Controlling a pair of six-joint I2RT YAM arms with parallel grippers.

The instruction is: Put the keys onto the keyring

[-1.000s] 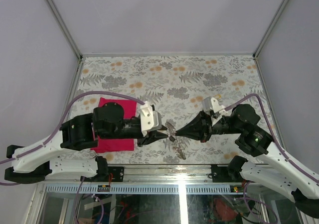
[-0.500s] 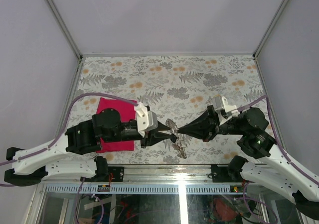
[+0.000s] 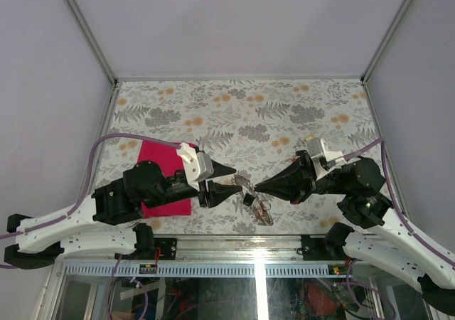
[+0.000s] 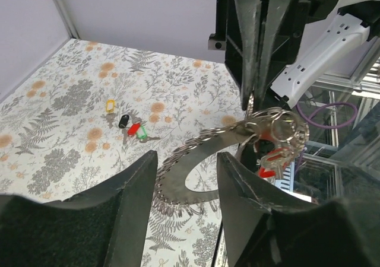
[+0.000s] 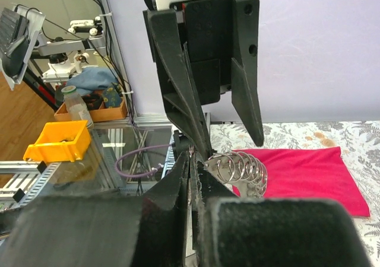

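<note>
Keyring [image 4: 196,148] is held up over the desk [image 4: 71,101], between the two arms and near the front edge. You have it pinched at one end by the right pincer [image 3: 258,187], whose jaws are pressed together on the chain. From there its long axis runs back toward the left pincer [image 3: 237,181] and sags toward the front edge. Some keys with red heads [image 4: 270,160] already hang on it, just under the pinch. The left pincer faces the right one almost tip to tip, its jaws apart; the free end of the loop reaches into the gap between them, and I judge it is not clamped there. The loose keys [image 4: 132,126] lie on the desk, well apart from both pincers, so your free left arm is the one that can go for them. One second ago the left jaws were nearly together on the ring, right at the right tips. Now they have spread and the left arm has swung a little away, so the ring hangs from the right pincer alone.
</note>
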